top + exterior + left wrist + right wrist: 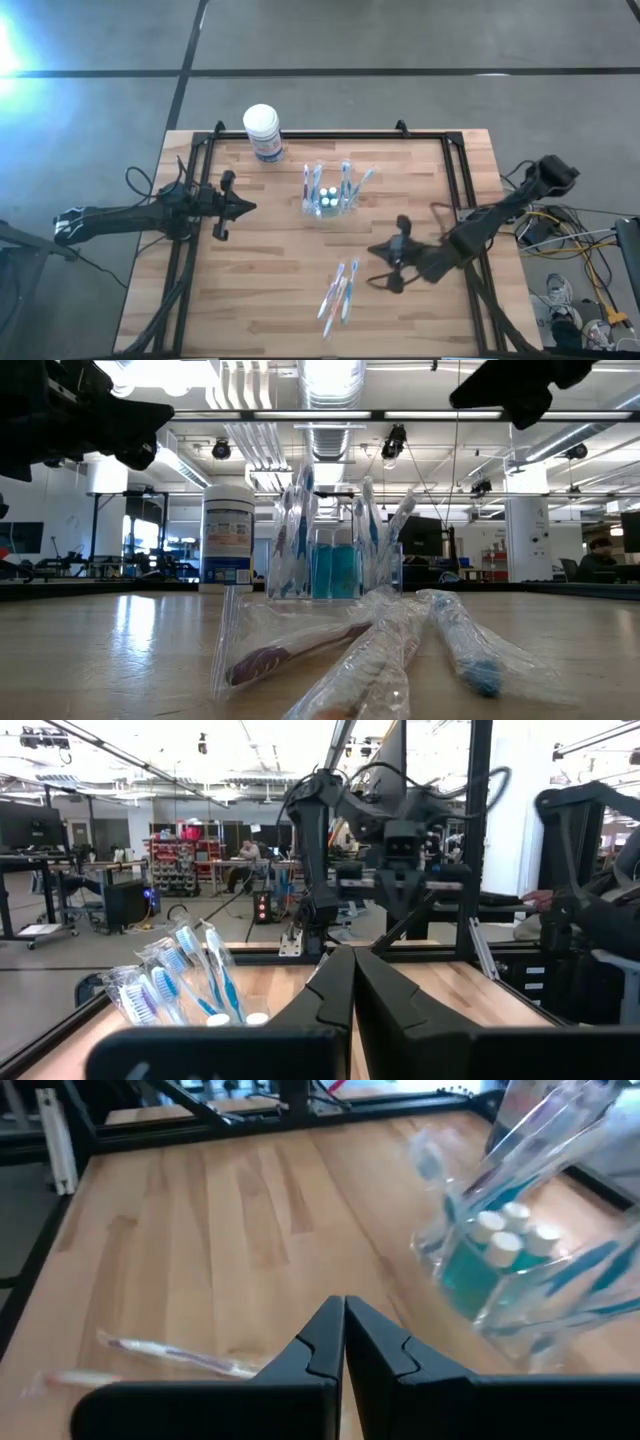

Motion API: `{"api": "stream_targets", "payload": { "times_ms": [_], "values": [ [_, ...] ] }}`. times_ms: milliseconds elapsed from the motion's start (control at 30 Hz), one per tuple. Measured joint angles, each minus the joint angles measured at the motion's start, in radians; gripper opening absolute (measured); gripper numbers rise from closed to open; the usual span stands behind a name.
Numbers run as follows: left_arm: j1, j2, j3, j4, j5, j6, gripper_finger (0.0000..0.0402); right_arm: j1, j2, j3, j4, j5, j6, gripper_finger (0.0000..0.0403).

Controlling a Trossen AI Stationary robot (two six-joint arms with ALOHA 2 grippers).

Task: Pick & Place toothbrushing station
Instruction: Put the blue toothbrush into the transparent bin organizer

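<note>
Toothbrushes stand bristles-up in the toothbrushing station (pixel 329 199), a clear plastic holder with some blue-green inside it, sitting on the wooden surface (pixel 270 270) a little toward the far edge and close to the middle between the two arms. Its long axis runs left to right across the surface, so each arm faces one of its short rounded ends. The left claw (pixel 243 208) hangs to the left of the holder, about level with it, fingers pressed together and gripping nothing, its tip aimed straight at the station. The right claw (pixel 375 250) sits to the right of the holder and nearer to me, also pinched shut and empty; its wrist camera shows the holder just ahead and off to one side. Of the two, the right claw looks slightly closer, though the left one is better lined up with the long axis. Either would, I reckon, have to open its fingers before closing across the narrow width. A white tub with a blue label (pixel 263 131) stands at the far edge, left of the station and well apart from it. Several wrapped toothbrushes (pixel 338 290) lie loose near the front, between the right claw and the near edge.
</note>
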Motion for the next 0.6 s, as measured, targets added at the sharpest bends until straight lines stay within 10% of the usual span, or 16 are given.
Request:
{"api": "stream_targets", "payload": {
  "times_ms": [600],
  "values": [
    [0.0, 0.0, 0.0, -0.017, 0.0, -0.025, 0.0014, 0.003, 0.477, 0.287, -0.036, -0.09, 0.371, 0.0008]
  ]
}}
